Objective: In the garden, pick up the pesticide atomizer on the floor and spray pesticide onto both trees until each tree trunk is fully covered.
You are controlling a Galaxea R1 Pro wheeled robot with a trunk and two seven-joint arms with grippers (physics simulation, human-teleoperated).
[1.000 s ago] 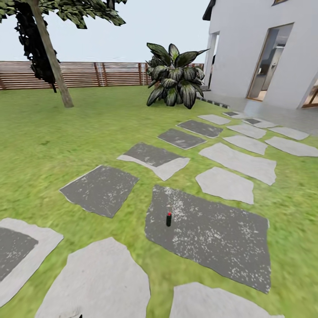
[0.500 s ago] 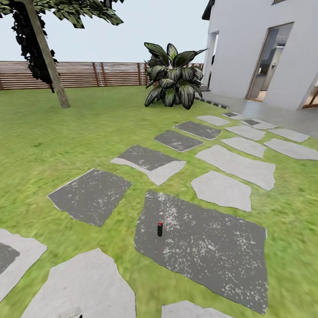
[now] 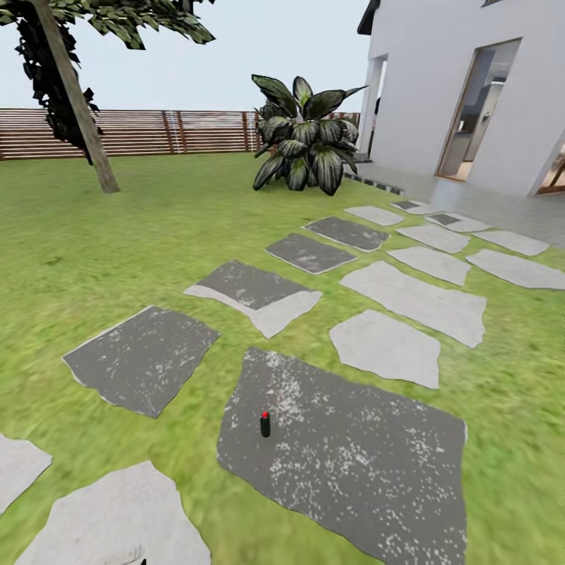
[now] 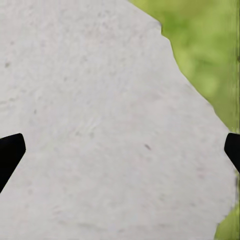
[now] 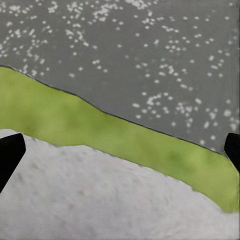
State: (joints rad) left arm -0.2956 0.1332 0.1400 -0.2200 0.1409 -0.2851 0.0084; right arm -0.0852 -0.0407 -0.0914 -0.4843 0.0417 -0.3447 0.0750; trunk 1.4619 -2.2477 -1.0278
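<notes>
Both pincers hang spread wide and empty: the left gripper [image 4: 120,147] over a pale slab [image 4: 95,125], the right gripper [image 5: 120,147] over a grass strip [image 5: 100,130]. Toward six o'clock a small black atomizer [image 3: 265,424] (red-capped) stands upright on a dark speckled slab [image 3: 361,463]. At eleven o'clock, far off, a leaning tree trunk [image 3: 77,102] meets the fence [image 3: 157,132].

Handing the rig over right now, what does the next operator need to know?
Left end effector: open, empty, over a pale paving slab.
Right end effector: open, empty, over a grass strip between slabs.
Pesticide atomizer: upright on the dark speckled slab ahead, untouched.
One tree trunk stands far left by the fence.
Done: nothing picked up. Left: grab the atomizer, spray both trunks.
</notes>
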